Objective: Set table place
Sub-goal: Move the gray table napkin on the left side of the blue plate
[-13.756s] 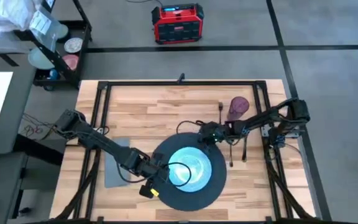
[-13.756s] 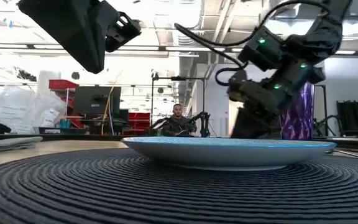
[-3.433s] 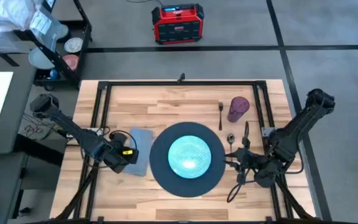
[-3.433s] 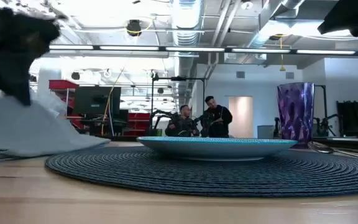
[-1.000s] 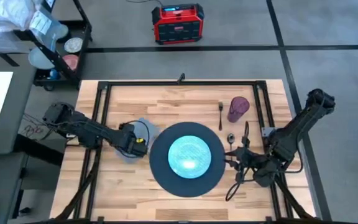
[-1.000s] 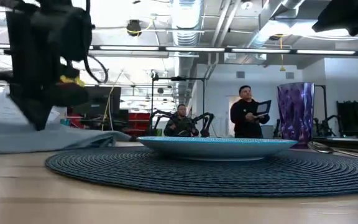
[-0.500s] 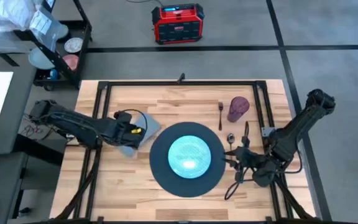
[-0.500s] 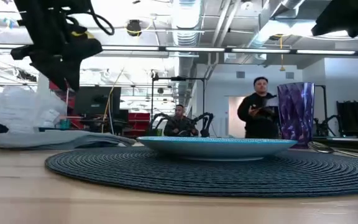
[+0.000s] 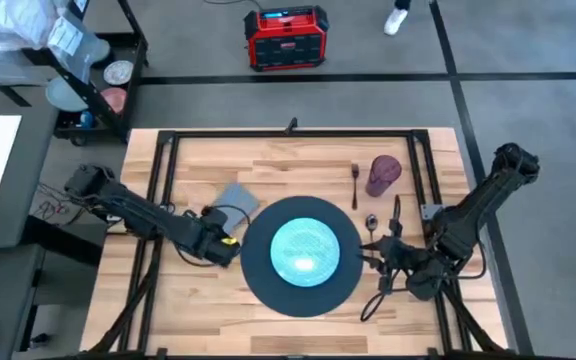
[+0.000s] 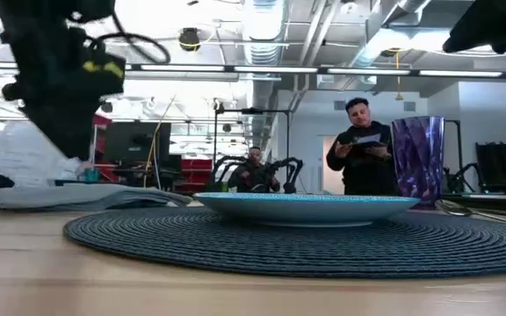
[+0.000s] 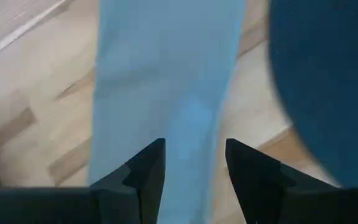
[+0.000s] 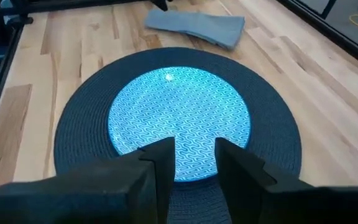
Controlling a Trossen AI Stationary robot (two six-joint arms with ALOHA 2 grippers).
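A grey floor crossed by dark lines (image 9: 528, 75) surrounds the work area, with a red case (image 9: 285, 37) at top centre and a black cart (image 9: 98, 75) at upper left, while two people (image 10: 363, 158) stand or sit under ceiling strip lights (image 10: 191, 76).

My worktop (image 9: 268, 165): plank wood, black frame. On it lay dark mat (image 9: 260, 268), grey napkin (image 9: 235, 202), fork (image 9: 355, 184), spoon (image 9: 370, 224), knife (image 9: 396, 213), purple cup (image 9: 383, 174).

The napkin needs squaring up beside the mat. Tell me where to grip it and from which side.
Best guess: pinch the napkin at its edge farthest from the mat, coming straight down with the left gripper, open above it. It lies flat and folded, so only an edge offers purchase, and that side has bare table.
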